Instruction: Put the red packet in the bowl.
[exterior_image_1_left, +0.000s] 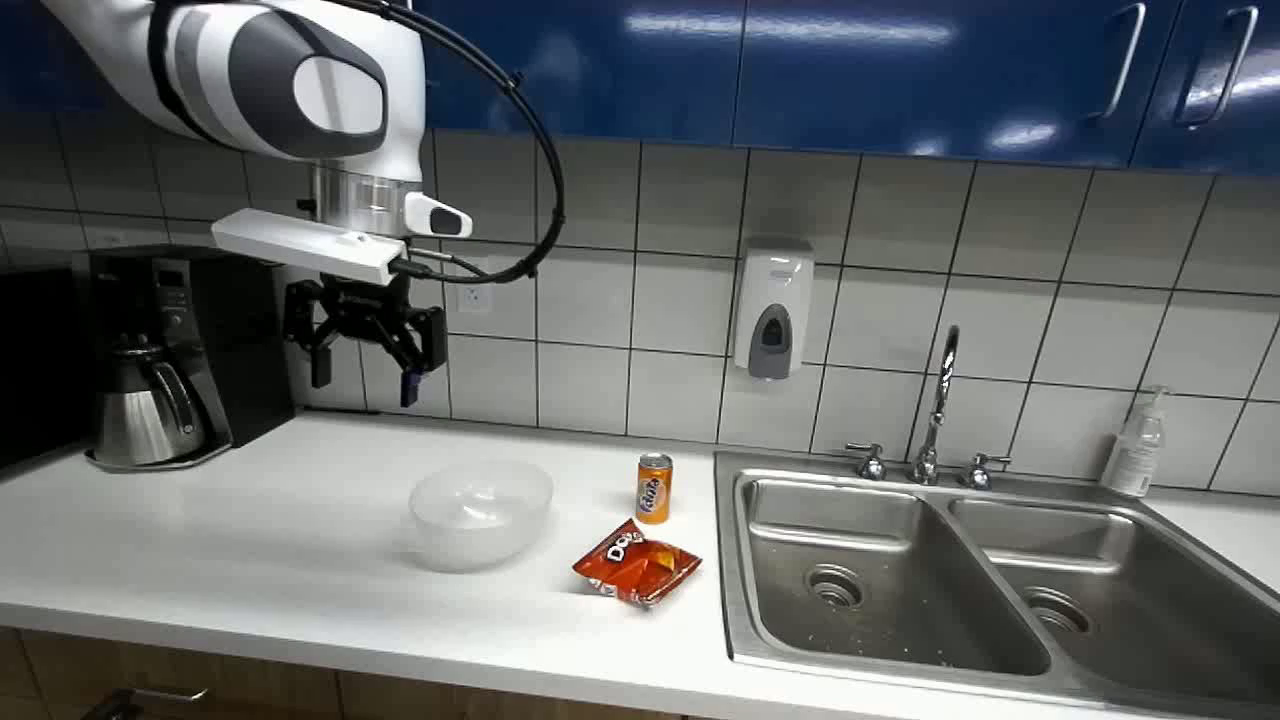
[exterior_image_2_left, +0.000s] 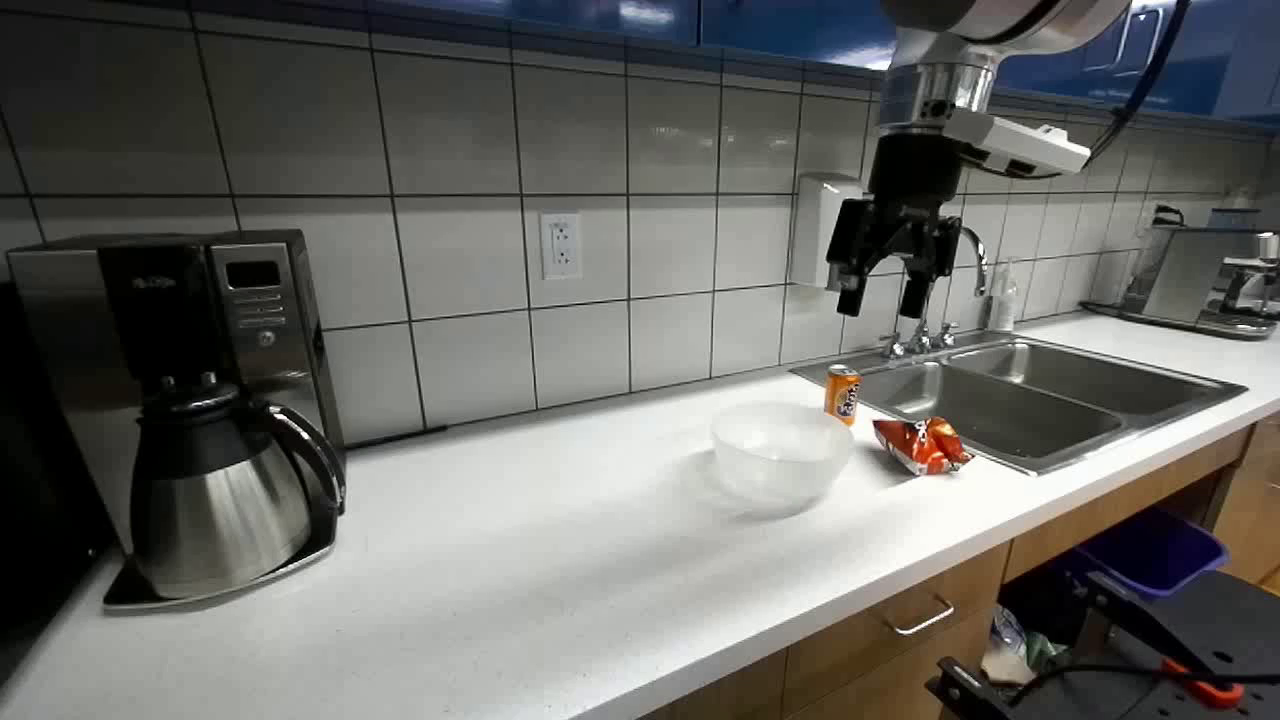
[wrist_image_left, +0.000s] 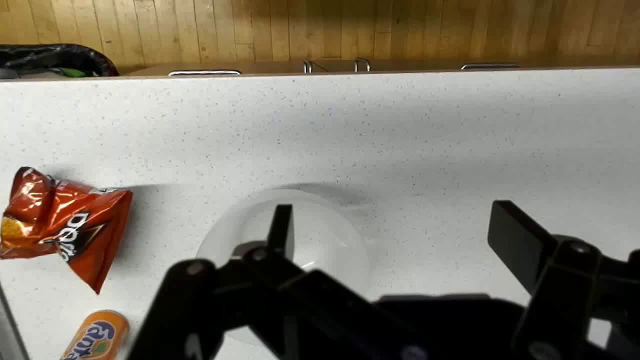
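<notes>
Red packet (exterior_image_1_left: 640, 566) lay loose on the surface (exterior_image_1_left: 250, 550), below and to one side of the jaws, which hung wide apart with nothing between them. Grasp, carry and release all seemed left to do. Nearest below the jaws stood the bowl (exterior_image_1_left: 478, 545); farther out than it, an orange can (exterior_image_1_left: 653, 489) stood near the packet, a possible snag for the approach, and beyond both from the jaws came the sink (exterior_image_1_left: 920, 580).

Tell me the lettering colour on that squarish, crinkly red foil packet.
The lettering on the red packet is white, showing best in the wrist view.
</notes>
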